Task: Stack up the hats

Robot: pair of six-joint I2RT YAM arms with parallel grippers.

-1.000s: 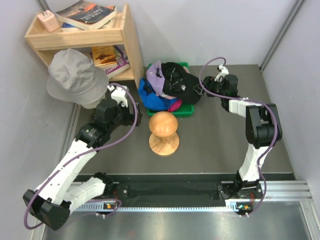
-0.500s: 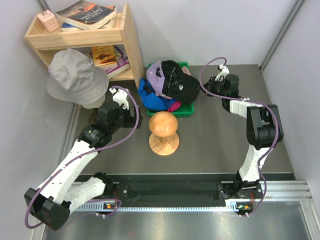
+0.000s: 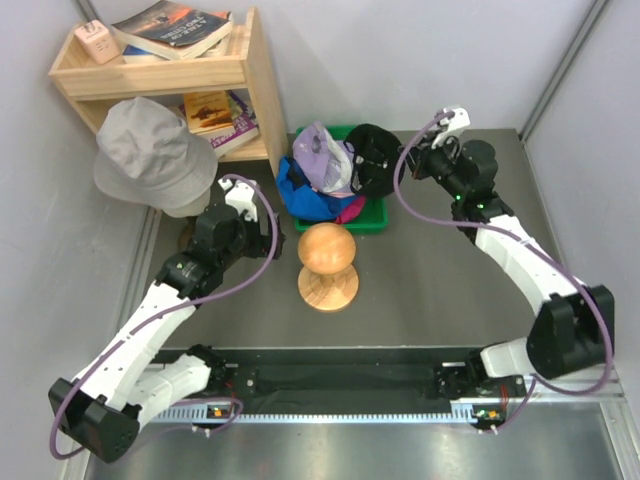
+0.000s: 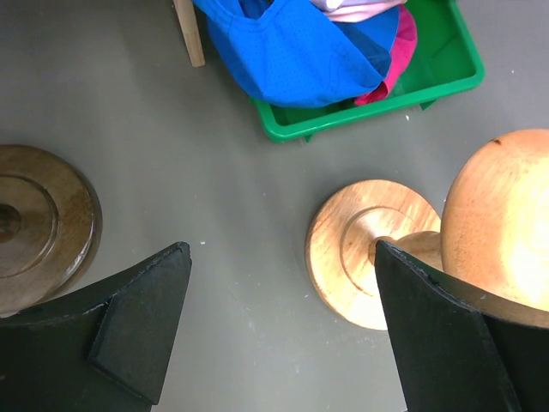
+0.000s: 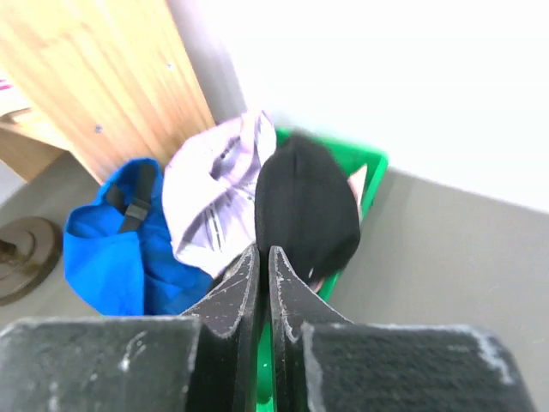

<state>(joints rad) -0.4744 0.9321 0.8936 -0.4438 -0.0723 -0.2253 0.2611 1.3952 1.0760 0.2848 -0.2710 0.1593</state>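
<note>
Matte dark-grey table [image 3: 430,290] fills the space between pale, smooth walls [image 3: 420,60]. At the middle of its far edge sits a glossy green plastic bin [image 3: 375,222], rectangular with a rolled rim. Soft fabric caps are heaped in the bin. A bright blue cap [image 3: 298,195] of fine mesh-like weave spills over the bin's left rim, and a lavender cap [image 3: 322,158] lies crumpled with its lining showing. A sliver of a magenta cap [image 3: 352,212] sits low at the near side, and a black cap [image 3: 372,158] rises as a rounded dome at the bin's right end. Just nearer than the bin, toward the table's middle, stands a turned wooden head form [image 3: 327,250]. It has a smooth ball, a short neck and a round disc foot. An unpainted plank shelf [image 3: 262,90] holding books [image 3: 170,28] fills the far-left corner. Beside it a limp grey bucket hat [image 3: 150,150] is draped on a stand with a dark round base [image 4: 34,223]. The right gripper [image 5: 264,251] has its jaws pressed together with only a hairline slit between them. They appear to pinch the lower edge of the black cap, which stands up right at their tips. The left gripper [image 4: 281,253] is spread wide and holds nothing, poised above bare table between the dark round base and the head form's foot.
</note>
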